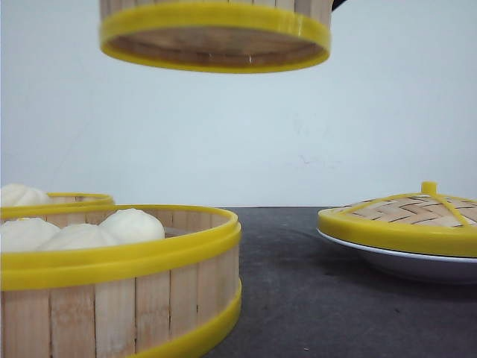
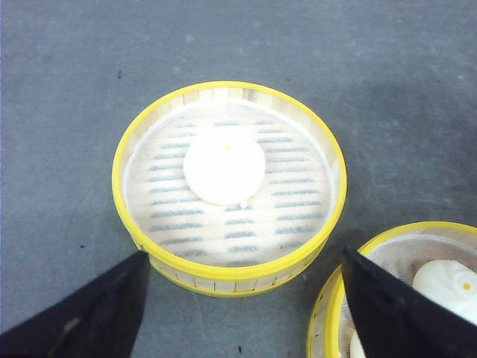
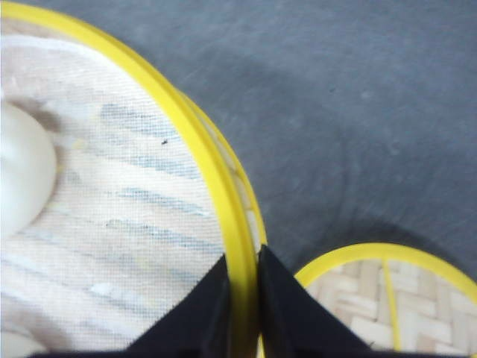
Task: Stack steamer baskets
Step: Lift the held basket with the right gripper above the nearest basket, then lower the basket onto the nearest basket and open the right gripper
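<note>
Front view: a raised basket hangs high above the dark grey table, its underside showing, against a bare pale wall. Below on the left, a near basket holding white buns stands on the table, and a far basket with another bun peeks up just behind it. To the right, a woven lid rests on a white plate, well apart from the baskets.

Left wrist view: the left gripper hovers with fingers spread wide and empty over the far basket, which holds a single bun on a cloth liner. The near basket's rim shows at the corner, close beside it.

Right wrist view: the right gripper pinches the yellow rim of the raised basket, one finger inside and one outside. The cloth-lined basket holds a bun. Beneath, the lid lies on its plate on the speckled grey tabletop.
</note>
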`<state>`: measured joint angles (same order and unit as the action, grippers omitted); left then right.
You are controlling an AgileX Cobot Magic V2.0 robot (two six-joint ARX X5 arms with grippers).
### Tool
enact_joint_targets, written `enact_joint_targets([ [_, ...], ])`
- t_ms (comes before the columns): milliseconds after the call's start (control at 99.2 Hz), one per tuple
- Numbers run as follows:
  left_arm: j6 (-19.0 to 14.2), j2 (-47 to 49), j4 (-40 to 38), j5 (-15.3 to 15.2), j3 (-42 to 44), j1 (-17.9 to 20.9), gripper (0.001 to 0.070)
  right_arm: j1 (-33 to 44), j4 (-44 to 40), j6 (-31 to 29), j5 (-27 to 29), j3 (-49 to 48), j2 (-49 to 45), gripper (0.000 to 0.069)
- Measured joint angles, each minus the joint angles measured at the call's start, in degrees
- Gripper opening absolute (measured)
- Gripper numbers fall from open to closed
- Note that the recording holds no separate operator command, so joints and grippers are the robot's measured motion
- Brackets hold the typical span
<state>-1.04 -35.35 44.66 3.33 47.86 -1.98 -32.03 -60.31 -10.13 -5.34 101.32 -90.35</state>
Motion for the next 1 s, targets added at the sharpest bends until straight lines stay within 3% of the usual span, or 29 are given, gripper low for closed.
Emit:
enact_joint_targets([
  [282,0.0,0.8,-0.1,0.0,0.0,0.0,0.05,-7.0,8.9,0.3,-0.1,-15.2,3.6,0.0028],
  [494,0.0,1.1,-0.1,0.0,0.0,0.0,0.05,-11.5,20.1,0.2,-0.1,-24.1,3.2,0.0028],
  [766,0.0,1.2,-0.1,0.0,0.0,0.0,0.05,-13.4,26.6,-1.3,-0.4,-26.3,1.6,0.0028],
  [998,0.0,1.2,-0.1,0.0,0.0,0.0,0.05,-13.7,27.1,-2.5,-0.2,-26.4,-3.6,0.0028],
])
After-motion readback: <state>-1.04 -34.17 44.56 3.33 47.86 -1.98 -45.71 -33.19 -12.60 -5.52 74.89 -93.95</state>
